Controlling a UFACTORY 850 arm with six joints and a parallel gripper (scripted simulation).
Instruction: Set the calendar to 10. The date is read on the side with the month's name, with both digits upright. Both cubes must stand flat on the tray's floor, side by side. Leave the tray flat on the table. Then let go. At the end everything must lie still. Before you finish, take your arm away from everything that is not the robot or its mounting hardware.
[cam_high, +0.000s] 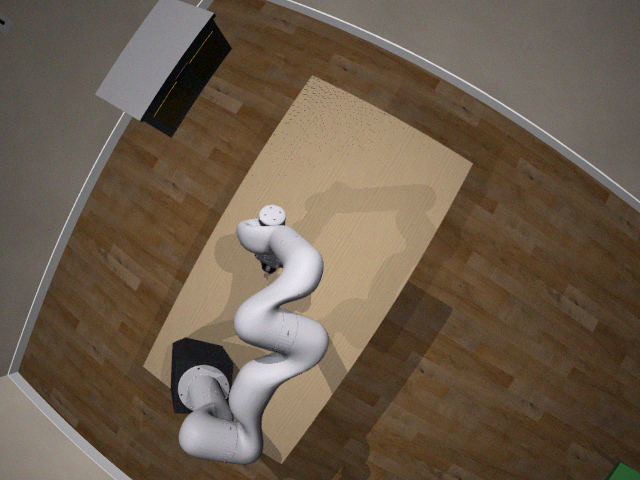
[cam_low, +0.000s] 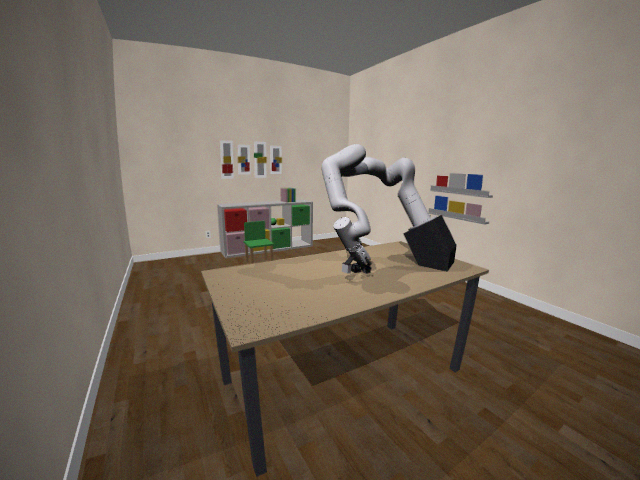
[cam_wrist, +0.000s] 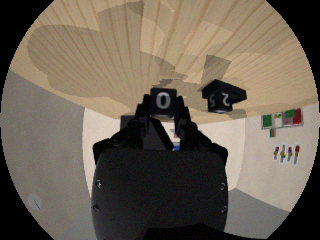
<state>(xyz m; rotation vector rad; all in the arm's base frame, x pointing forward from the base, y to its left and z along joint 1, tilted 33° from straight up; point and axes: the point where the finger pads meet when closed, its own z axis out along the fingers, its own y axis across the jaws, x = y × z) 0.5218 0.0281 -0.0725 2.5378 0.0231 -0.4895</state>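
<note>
In the wrist view my gripper (cam_wrist: 162, 103) is shut on a dark calendar cube (cam_wrist: 164, 100), whose black face towards the camera shows a 0. The wrist is tilted steeply, so the table top fills the upper part of this view. A second dark cube (cam_wrist: 223, 96) lies on the table to the right of the held one, apart from it; its digits are a 2 and a 5. In the exterior view the gripper (cam_low: 361, 267) is low over the middle of the table, next to a small dark block (cam_low: 345, 268). From above, the arm hides the gripper (cam_high: 267, 267). I cannot make out the tray.
The arm's black base block (cam_low: 430, 249) (cam_high: 199, 369) stands at the table's far right corner. A shelf unit (cam_low: 264, 227) with a green chair stands against the back wall, far from the table.
</note>
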